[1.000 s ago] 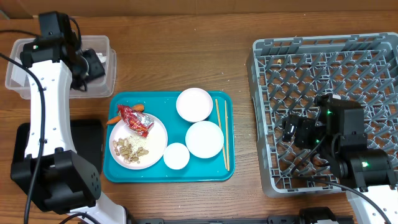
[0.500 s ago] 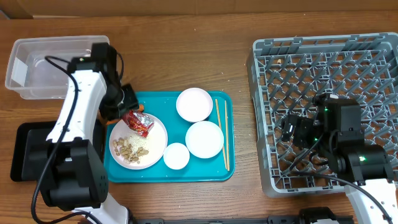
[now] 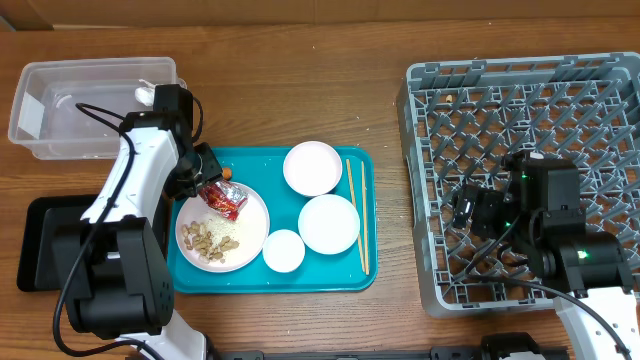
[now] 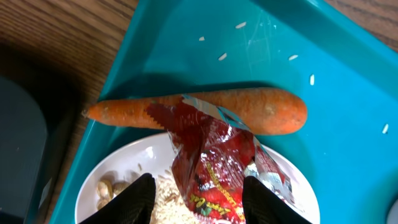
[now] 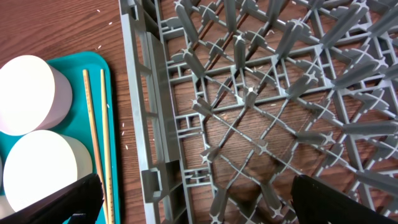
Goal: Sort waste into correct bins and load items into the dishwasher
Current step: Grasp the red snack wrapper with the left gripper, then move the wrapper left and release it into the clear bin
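My left gripper (image 4: pixel 199 202) (image 3: pixel 207 181) is open, low over the white plate (image 3: pixel 240 238), its fingers either side of the red wrapper (image 4: pixel 217 155) (image 3: pixel 226 199). The orange carrot (image 4: pixel 261 111) lies on the teal tray just beyond the wrapper. Rice (image 4: pixel 166 200) and brown scraps (image 4: pixel 106 186) lie on the plate. Two white bowls (image 3: pixel 313 167) (image 3: pixel 328 223), a small cup (image 3: pixel 284 251) and chopsticks (image 3: pixel 357 215) are on the tray. My right gripper (image 5: pixel 208 205) (image 3: pixel 470 213) is open and empty over the grey dish rack (image 3: pixel 520 90).
The teal tray (image 3: pixel 270 281) sits mid-table. The clear tub (image 3: pixel 60 135) stands at the far left with a white crumpled piece (image 3: pixel 147 95) in its corner. The black tray (image 3: pixel 40 255) lies at the near left. Bare wood separates tray and rack.
My left arm has swung from over the clear tub down to the tray's left side, over the red wrapper. The right arm has not moved.
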`<state>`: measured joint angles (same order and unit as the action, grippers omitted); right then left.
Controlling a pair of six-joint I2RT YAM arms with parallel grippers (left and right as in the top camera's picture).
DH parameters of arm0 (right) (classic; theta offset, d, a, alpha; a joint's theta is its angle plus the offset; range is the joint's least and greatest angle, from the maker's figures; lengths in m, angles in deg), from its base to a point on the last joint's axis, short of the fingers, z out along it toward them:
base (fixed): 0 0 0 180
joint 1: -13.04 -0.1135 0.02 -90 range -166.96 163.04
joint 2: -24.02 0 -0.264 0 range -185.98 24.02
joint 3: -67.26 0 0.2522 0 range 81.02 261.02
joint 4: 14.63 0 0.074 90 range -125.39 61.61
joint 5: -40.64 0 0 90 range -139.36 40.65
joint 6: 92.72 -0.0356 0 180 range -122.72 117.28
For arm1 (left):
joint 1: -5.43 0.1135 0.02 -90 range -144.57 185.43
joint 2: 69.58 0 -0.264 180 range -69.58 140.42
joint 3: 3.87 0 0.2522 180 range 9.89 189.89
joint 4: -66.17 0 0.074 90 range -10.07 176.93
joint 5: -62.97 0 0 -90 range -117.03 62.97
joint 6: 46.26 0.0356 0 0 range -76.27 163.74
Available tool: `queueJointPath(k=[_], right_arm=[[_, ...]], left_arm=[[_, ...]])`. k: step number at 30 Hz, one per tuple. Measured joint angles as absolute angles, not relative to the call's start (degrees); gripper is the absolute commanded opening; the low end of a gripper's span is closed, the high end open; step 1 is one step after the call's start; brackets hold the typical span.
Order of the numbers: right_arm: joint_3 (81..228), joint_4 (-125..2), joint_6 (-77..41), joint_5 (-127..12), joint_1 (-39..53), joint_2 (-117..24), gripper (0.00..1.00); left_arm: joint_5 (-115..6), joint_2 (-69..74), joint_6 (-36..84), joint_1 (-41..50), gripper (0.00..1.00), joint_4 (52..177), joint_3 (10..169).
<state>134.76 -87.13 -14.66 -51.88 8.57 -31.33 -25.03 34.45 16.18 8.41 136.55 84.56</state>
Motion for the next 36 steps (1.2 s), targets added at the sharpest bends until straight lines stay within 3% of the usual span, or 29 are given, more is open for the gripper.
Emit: queueJointPath(k=[4,9,10,12,25,36], right_arm=[[134.76,-87.16,-14.68,-51.88,8.57,-31.33,1.0],[134.76,-87.16,-14.66,-51.88,8.55,-31.33,1.0],[134.76,-87.16,-14.66,-51.86,8.57,-31.33,1.0],[134.76,-87.16,-14.68,-51.88,8.57,-31.33,1.0],[134.76,-87.16,-14.68,-51.9,8.55,-31.33,1.0],[134.76,-87.59,-14.68,-51.88,8.57,-31.33,1.0]], left_arm=[[-24.99,34.45,16.18,8.41,0.43,134.3,82.57],[-24.79,34.45,15.29,8.41,0.19,133.32,81.59],[-24.79,34.45,15.29,8.41,0.1,133.21,81.59],[-24.77,34.45,15.38,8.41,0.04,133.12,81.59],[-24.62,34.45,15.4,8.41,0.04,136.36,82.18],[-23.11,31.87,18.63,9.79,0.04,140.38,99.69]])
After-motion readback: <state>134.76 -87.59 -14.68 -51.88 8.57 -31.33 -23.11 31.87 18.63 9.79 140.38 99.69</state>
